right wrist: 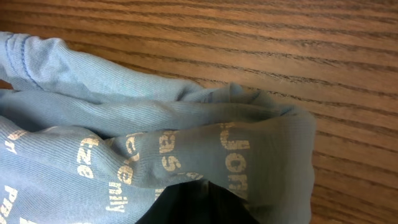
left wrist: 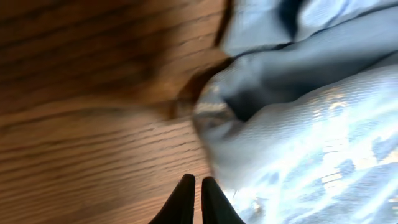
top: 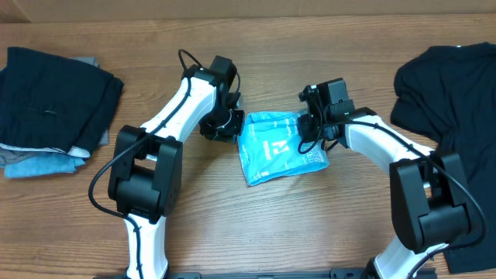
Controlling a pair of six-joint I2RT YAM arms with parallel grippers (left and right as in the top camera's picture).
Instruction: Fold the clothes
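T-shirt (top: 275, 147) lies folded; left hand (left wrist: 198, 184) clenched empty beside it; right hand (right wrist: 193, 205) on the cloth, state unclear.

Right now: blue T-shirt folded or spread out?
Folded. The blue T-shirt lies as a small compact rectangle on the table, and the right wrist view shows its layers doubled over at one edge.

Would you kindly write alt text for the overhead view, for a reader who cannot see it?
A folded light-blue T-shirt with white print lies at the centre of a wooden table, the left gripper at its left edge and the right gripper at its right edge. A stack of folded black and light-blue garments sits far left; a black shirt lies far right.
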